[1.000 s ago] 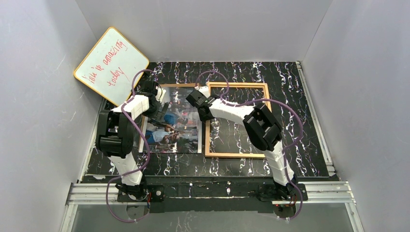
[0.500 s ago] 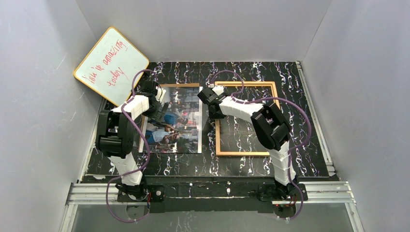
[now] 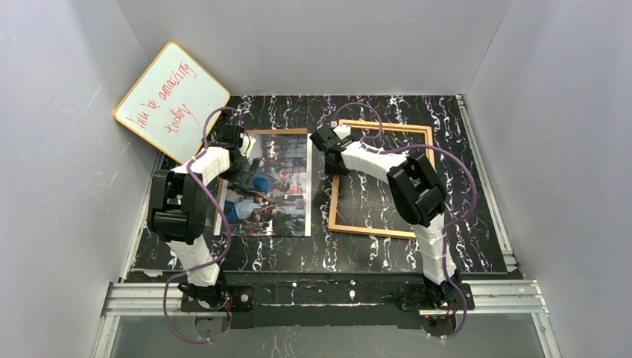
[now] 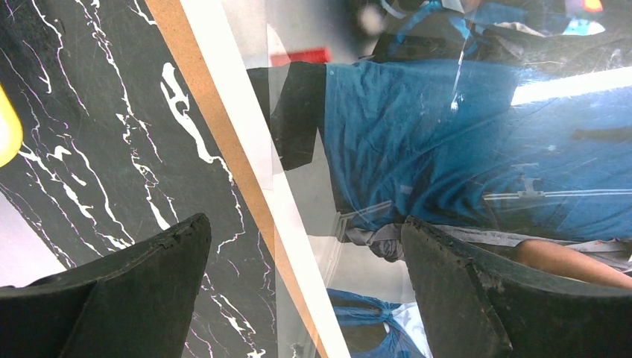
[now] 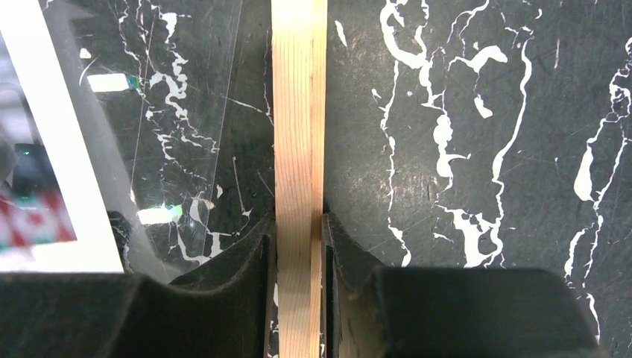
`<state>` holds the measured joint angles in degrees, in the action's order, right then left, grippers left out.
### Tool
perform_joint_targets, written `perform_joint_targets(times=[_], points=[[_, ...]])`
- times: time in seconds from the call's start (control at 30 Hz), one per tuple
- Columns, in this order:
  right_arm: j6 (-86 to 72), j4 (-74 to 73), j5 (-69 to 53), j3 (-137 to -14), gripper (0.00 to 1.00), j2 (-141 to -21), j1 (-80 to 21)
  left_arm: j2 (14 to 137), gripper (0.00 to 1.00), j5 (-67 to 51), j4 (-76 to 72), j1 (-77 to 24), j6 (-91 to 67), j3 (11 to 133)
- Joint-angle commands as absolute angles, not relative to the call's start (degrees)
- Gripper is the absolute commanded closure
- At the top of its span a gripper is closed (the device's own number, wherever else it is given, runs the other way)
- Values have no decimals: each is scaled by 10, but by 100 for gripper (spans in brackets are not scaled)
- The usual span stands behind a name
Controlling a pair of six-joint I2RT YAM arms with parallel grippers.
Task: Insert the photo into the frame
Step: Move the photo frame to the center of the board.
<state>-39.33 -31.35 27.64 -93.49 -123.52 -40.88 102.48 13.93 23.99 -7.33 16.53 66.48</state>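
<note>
Now right gripper [image 5: 298, 231] jaws pinch the frame [image 5: 298, 112] rail; left gripper [image 4: 305, 246] jaws gape over the photo [image 4: 447, 149].

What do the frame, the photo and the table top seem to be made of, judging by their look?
The frame looks like pale matt wood: straight grain lines run along the strip. The photo seems glossy paper, since light streaks reflect on it. The table top looks like black marble with white veins, perhaps only a printed sheet.
</note>
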Motion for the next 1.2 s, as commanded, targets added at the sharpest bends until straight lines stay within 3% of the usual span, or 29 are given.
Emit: perform_joint_targets(times=[0.0, 0.57, 0.83, 0.93, 0.97, 1.17], points=[[-410, -307, 264, -902, 93, -1231, -404, 1037, 2, 153, 269, -68, 170, 653], [-492, -282, 195, -872, 90, -1196, -428, 1039, 2, 142, 275, -68, 168, 664], [-446, -335, 253, -935, 37, -1176, -425, 1031, 2, 125, 316, -68, 164, 710], [-428, -320, 246, -932, 6, -1138, -422, 1023, 2, 103, 350, -67, 165, 746], [-432, -303, 219, -930, 2, -1125, -418, 1021, 2, 96, 362, -66, 166, 761], [-447, -74, -108, -849, 1, -1048, -338, 1031, 2, 48, 437, -51, 181, 870]])
